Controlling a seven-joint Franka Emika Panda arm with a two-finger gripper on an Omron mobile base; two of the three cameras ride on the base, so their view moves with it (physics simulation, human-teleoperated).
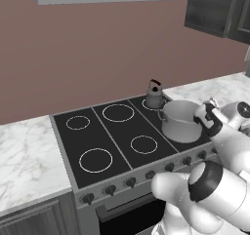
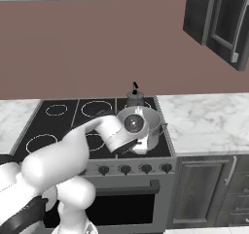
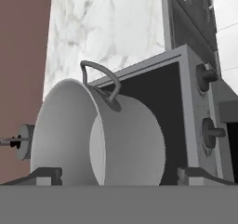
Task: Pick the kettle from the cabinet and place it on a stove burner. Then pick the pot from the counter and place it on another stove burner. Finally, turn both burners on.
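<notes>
Pot (image 1: 181,120): sits on the cooktop's (image 1: 112,136) front right burner, placed.
Kettle (image 1: 154,95): on the back right burner, just behind the pot, placed.
Left: turning on both burners at the knobs (image 2: 125,169).
My gripper (image 3: 118,174): spread wide, straddling the pot, gripping nothing.

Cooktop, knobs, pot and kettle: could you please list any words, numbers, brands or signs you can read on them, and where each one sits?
None can be read.
Cooktop: only white burner rings, no text.
Knobs: plain dark, any marks too small to tell.
Pot and kettle: bare grey metal, no label.
</notes>
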